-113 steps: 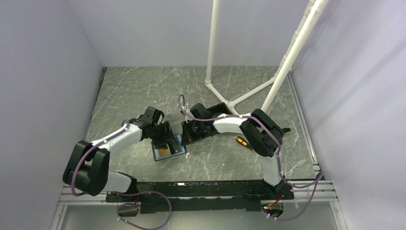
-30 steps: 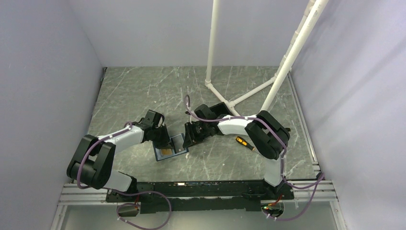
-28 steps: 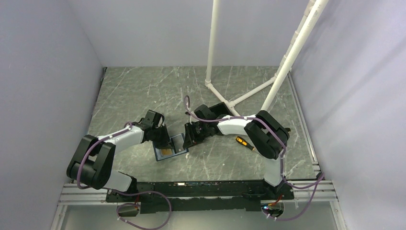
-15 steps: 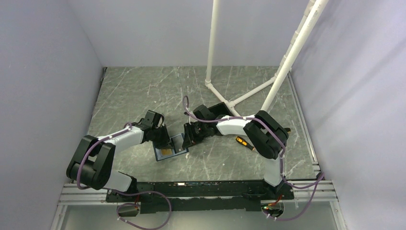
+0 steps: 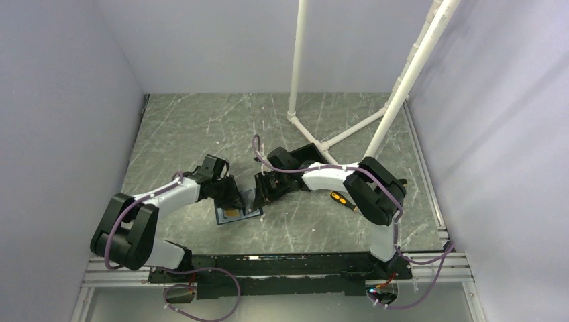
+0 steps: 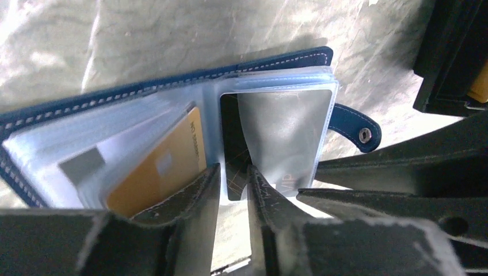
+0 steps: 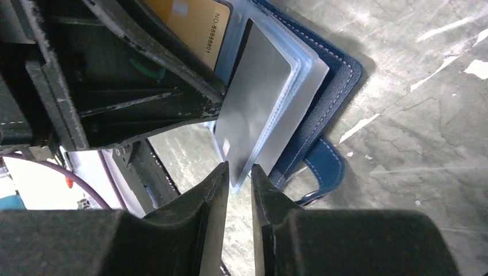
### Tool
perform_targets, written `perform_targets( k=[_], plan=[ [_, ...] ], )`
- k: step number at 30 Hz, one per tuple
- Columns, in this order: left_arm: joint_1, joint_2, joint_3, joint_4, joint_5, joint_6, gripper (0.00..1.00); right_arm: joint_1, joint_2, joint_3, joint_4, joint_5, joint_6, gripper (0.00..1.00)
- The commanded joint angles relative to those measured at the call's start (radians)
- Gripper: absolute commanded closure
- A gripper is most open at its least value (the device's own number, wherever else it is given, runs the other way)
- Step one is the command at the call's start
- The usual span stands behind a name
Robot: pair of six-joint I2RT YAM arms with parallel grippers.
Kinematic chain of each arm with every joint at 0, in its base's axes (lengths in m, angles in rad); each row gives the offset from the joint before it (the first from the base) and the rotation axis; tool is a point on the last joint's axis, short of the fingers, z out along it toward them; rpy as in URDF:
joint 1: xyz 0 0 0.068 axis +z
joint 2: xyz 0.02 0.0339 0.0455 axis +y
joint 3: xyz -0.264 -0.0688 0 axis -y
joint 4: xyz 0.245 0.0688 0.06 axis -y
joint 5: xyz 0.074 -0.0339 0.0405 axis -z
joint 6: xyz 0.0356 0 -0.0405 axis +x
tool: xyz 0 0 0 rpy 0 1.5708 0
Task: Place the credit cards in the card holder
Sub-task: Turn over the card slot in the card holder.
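The card holder (image 5: pixel 239 212) is laid open on the table (image 5: pixel 201 127), just near of centre. One credit card (image 6: pixel 158 172) is tucked in its left half, and a second credit card (image 6: pixel 282 132) among the sleeves of its right half. The left gripper (image 5: pixel 235 198) is placed over its middle, the right gripper (image 5: pixel 263 194) at its right. A screwdriver (image 5: pixel 339 199) lies further right.

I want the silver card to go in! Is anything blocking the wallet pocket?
Nothing visible blocks it. The silver card lies on the open card holder, its sleeve's right edge between the right gripper's jaws; the left gripper sits beside another edge.
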Motion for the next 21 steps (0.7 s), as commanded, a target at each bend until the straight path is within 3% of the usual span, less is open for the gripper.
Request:
perform_targets(
  k=[1, 9, 21],
  plan=[
    [-0.002, -0.101, 0.017, -0.101, -0.031, -0.041, 0.67, 0.006, -0.028, 0.035, 0.058, -0.042, 0.007, 0.77],
    [0.042, -0.221, 0.039, -0.168, -0.005, -0.095, 0.55, 0.005, -0.026, 0.018, 0.151, -0.091, 0.012, 0.74],
    [0.104, -0.155, 0.125, -0.176, 0.065, -0.089, 0.44, 0.005, -0.027, 0.001, 0.25, -0.161, 0.043, 0.72]
  ],
)
